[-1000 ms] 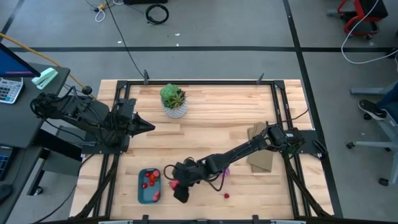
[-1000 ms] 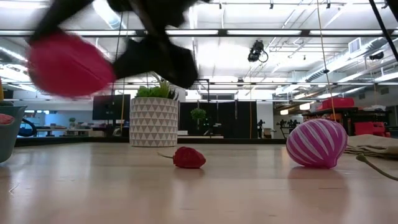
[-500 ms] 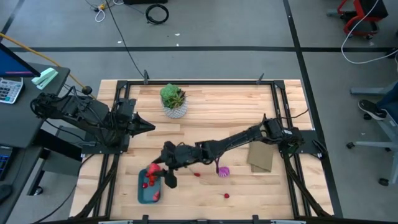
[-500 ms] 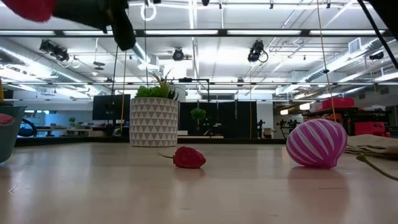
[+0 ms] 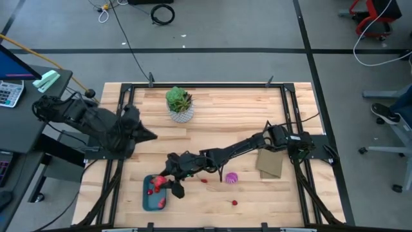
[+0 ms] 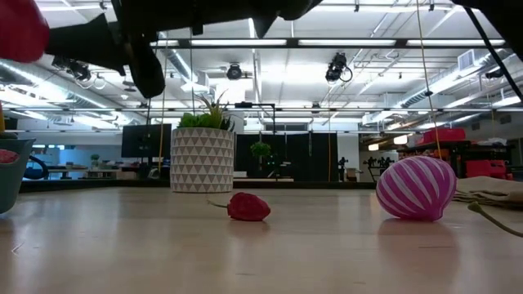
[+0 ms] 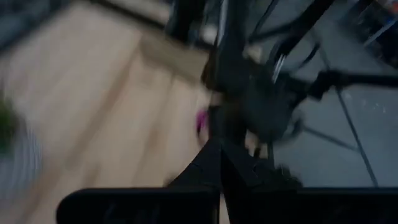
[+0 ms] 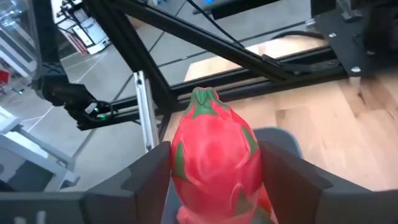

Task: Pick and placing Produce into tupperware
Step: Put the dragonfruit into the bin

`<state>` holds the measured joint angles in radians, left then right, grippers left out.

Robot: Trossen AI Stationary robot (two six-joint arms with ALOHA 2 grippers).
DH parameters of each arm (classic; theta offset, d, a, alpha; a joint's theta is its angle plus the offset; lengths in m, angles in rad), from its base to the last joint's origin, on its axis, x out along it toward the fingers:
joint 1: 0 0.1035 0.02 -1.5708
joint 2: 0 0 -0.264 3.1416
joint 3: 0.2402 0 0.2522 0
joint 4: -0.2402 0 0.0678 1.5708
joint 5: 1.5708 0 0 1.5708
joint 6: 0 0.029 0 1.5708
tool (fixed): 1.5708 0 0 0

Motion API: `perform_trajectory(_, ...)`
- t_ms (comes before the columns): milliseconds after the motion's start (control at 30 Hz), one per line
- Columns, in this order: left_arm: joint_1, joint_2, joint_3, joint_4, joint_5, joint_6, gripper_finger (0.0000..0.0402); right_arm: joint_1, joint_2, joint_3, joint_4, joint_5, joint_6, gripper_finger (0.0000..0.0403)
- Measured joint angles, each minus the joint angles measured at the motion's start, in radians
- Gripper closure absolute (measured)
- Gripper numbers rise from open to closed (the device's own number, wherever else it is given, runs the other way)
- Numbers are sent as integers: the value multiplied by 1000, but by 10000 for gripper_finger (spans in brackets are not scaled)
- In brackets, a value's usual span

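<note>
We find no readable brand, label or writing on anything in view.

Light wooden slatted worktop [image 5: 212, 122], framed by dark metal rails, carries everything. The right arm reaches diagonally across it from the right side toward the front left.

Tan cardboard-coloured sheet [image 5: 270, 164] lies flat at the right side of the worktop.

White patterned pot holding a green plant [image 5: 179, 105] stands upright near the far edge, well apart from the other things.

Small shallow blue-teal rectangular plastic tray [image 5: 149, 201] sits at the front left. Several tiny red round pieces [image 5: 153, 186] lie inside it.

Right tool [image 5: 168, 185] hangs over the tray's right rim. The right wrist view shows its two dark fingers [image 8: 144, 175] set wide and clamped on the sides of a large oval red-pink piece with green scales [image 8: 212, 158], held above the tray.

Left tool [image 5: 149, 135] waits at the left side of the worktop, well apart from the tray, its fingers pinched together on nothing.

Purple-and-white ribbed ball [image 5: 231, 177] rests on the bare worktop, right of the tray and beside the right arm.

Two small red pieces lie loose on the wood: one [image 5: 204, 180] between tray and ball, another [image 5: 234, 202] nearer the front edge.
</note>
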<state>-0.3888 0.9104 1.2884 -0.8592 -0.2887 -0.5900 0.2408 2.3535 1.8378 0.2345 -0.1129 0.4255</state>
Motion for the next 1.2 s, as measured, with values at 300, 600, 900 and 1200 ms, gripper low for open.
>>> perform_trajectory(300, -306, 56, 0, -378, 42, -499, 397, -4, -6, 1, -9, -1, 18, 170)
perform_trajectory(600, -629, 282, 0, -406, 119, -942, 399, -3, -8, 1, -9, -25, 51, 170)
perform_trajectory(900, -801, 540, -10, -280, 95, -1356, 399, -3, -8, 1, -9, -42, 51, 170)
perform_trajectory(1200, -820, 635, -247, 65, 73, -1547, 400, -3, -8, 2, -9, -80, 51, 170)
